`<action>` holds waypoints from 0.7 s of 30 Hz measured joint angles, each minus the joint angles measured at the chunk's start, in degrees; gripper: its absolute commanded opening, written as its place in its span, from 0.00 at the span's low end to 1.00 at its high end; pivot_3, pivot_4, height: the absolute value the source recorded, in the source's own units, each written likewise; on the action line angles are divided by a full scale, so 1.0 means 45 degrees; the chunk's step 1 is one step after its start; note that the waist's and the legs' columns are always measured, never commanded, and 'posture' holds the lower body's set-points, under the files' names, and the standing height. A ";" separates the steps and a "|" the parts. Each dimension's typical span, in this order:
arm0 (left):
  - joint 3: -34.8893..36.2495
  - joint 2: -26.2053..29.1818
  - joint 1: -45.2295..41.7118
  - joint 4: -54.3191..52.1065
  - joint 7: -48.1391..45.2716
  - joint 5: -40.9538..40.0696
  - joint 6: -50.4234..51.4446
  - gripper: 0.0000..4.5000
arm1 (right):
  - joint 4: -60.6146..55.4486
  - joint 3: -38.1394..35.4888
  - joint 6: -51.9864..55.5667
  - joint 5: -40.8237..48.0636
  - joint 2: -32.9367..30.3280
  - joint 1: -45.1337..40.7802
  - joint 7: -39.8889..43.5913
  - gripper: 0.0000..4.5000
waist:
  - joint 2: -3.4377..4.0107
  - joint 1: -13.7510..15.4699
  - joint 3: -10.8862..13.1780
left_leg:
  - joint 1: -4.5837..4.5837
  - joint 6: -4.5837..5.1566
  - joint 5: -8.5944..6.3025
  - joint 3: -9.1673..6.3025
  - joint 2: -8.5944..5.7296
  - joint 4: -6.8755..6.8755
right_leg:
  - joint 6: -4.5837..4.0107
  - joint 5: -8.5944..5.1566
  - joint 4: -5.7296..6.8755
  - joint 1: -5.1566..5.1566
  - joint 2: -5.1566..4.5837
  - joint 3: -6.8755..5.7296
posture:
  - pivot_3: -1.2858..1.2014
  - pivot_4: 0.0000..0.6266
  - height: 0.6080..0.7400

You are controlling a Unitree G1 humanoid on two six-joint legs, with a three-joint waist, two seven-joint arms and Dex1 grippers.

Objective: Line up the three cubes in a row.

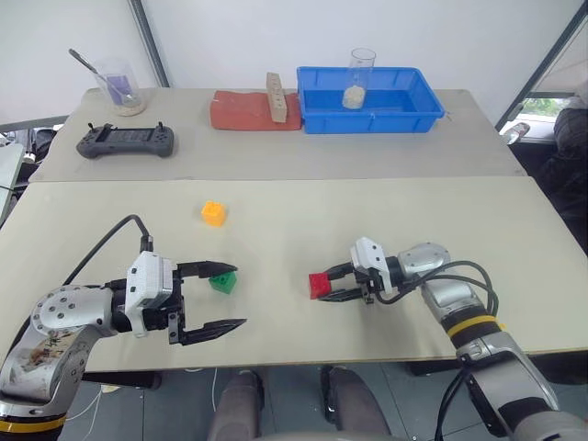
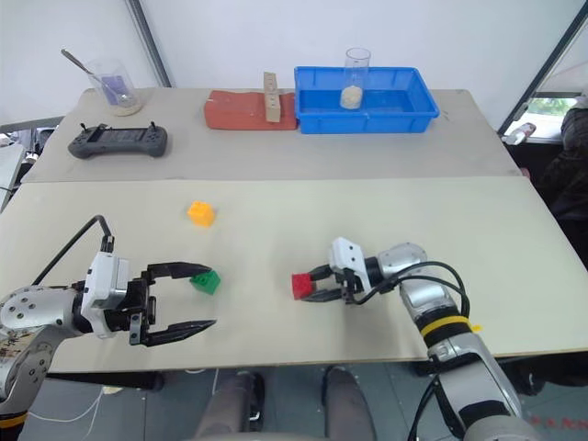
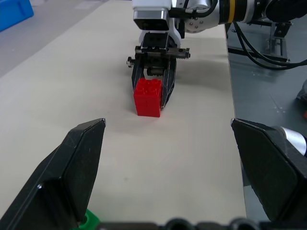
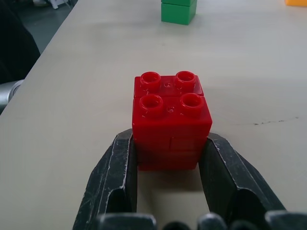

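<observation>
My right gripper (image 1: 323,286) is shut on the red cube (image 1: 319,285), which rests on the table near its front edge, studs up; its fingers (image 4: 115,182) clamp the cube's two sides (image 4: 170,120). The green cube (image 1: 222,281) sits to the left of it, just beside the far fingertip of my left gripper (image 1: 237,295). That gripper is open and holds nothing, its jaws pointing toward the red cube (image 3: 147,97). The yellow-orange cube (image 1: 214,213) stands alone farther back, behind the green one.
On the far table stand a blue tray (image 1: 372,124) with a glass (image 1: 360,78) in it, a red pad (image 1: 243,112) bearing a tall wooden block (image 1: 274,96), a black controller (image 1: 125,141) and a beaker with a spoon (image 1: 119,84). A seam splits the two tables.
</observation>
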 measured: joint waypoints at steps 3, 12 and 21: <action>0.0113 0.0004 0.0152 -0.0067 0.0038 -0.0020 0.0004 1.00 | 0.0536 -0.0044 -0.0259 -0.0063 0.0112 -0.0215 0.0093 0.60 | 0.0000 -0.0006 0.0000 | 0.0008 0.0000 0.0000 0.0007 0.0000 0.0000 | -0.0001 0.0001 0.0001 0.0002 -0.0001 0.0004 | 0.52 0.24 1.00; 0.0343 -0.1053 0.0627 -0.0218 0.1988 0.0124 0.0213 1.00 | -0.1244 -0.0608 0.1285 0.0345 -0.0619 0.0014 0.0214 0.99 | 0.0004 0.0021 0.0002 | -0.0010 0.0000 -0.0001 0.0028 -0.0001 -0.0004 | 0.0022 -0.0012 -0.0004 -0.0007 -0.0012 0.0013 | 0.52 0.24 1.00; 0.0961 -0.4106 0.3349 -0.0774 0.6073 0.1627 -0.0275 1.00 | -0.9153 -0.2114 0.7566 0.3206 -0.1631 0.0878 -0.2468 0.99 | -0.0002 0.0071 0.0002 | -0.0006 -0.0114 -0.0069 0.0039 0.0003 -0.0012 | 0.0014 -0.0015 -0.0006 -0.0020 -0.0022 0.0010 | 0.52 0.24 1.00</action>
